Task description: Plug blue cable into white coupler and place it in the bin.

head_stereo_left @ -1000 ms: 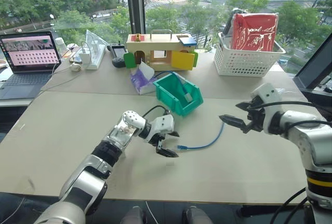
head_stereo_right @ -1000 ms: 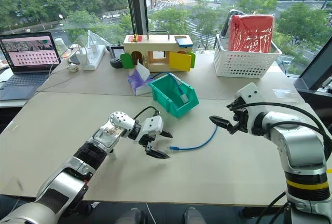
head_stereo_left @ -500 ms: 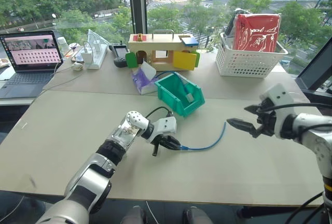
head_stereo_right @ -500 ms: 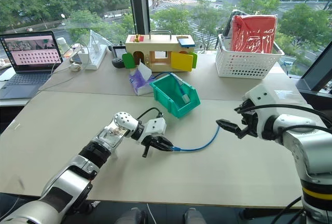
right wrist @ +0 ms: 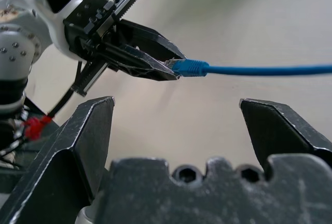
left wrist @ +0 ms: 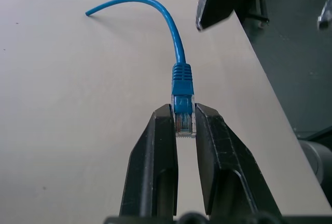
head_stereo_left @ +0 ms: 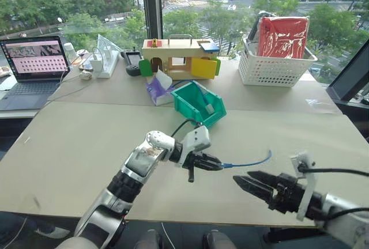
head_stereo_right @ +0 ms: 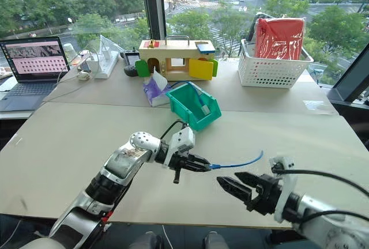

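Moved: since a second ago my left gripper (head_stereo_left: 211, 162) has closed on the near plug of the blue cable (head_stereo_left: 249, 161) and lifted it off the table (head_stereo_left: 69, 145); my right gripper (head_stereo_left: 253, 184) has pulled back from the far right to the near edge.
Left gripper: pinching the clear plug between both fingers (left wrist: 155, 151), blue boot and cord sticking out past the tips, pointing right. Held by the very end, I'd say, so the plug tip isn't free for mating.
Blue cable: one end in my left grip, the rest arcs right and away, free end curling up over the table to the right.
Bin (head_stereo_left: 190, 106): teal, far centre of the table, just beyond my left arm, open side facing near.
White coupler (head_stereo_left: 210, 108): small white block lying inside the bin, not on the cable yet.
Right gripper: fingers spread wide, nothing in them, low at the near edge, aimed left at the held plug. Looks like a staging pose for a handover or regrip.
Status: plug secured, coupling not done. My guess is the coupler needs fetching next.
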